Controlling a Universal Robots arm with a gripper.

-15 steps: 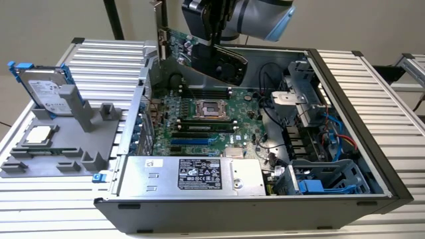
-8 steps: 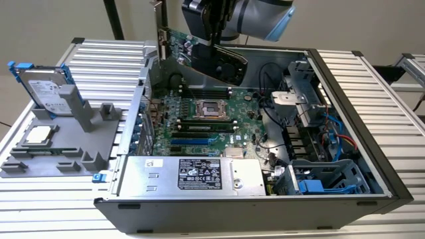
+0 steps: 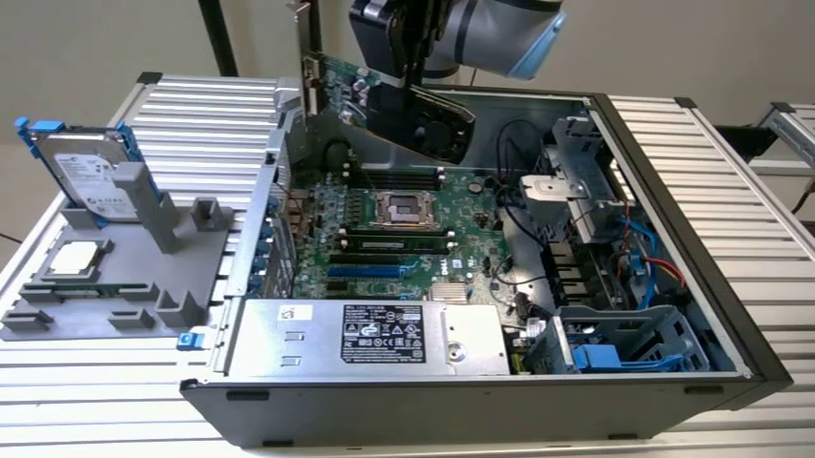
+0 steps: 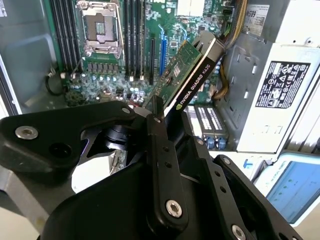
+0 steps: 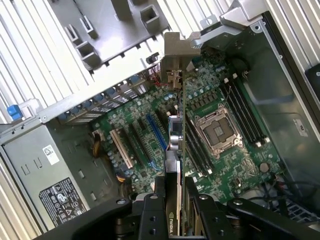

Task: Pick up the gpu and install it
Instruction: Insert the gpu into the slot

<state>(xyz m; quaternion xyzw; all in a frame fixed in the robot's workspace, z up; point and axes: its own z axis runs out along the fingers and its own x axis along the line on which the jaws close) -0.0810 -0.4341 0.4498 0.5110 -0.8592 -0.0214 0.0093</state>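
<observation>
In the exterior view the gripper (image 3: 410,84) hangs at twelve o'clock, its fingers clamped on the upper edge of the gpu (image 3: 382,105). The card is tilted, with its black cooler facing the exterior camera. It is held in the air over the far end of the open computer case (image 3: 662,181), clear of the motherboard (image 3: 382,239). At nine o'clock a hard drive (image 3: 87,176) stands in a grey fixture (image 3: 121,286), and the power supply (image 3: 369,334) lies at six o'clock.

In the second wrist view the gripper (image 4: 159,116) pinches one end of the gpu (image 4: 190,75), which slants away above the motherboard (image 4: 115,75), near the processor socket (image 4: 102,27).

In the first wrist view the gpu (image 5: 175,135) is seen edge-on between the closed fingers (image 5: 159,200). Its silver bracket (image 5: 172,55) points toward the case's rear wall, and the card hangs above the expansion slots (image 5: 150,132), seated in none of them.
</observation>
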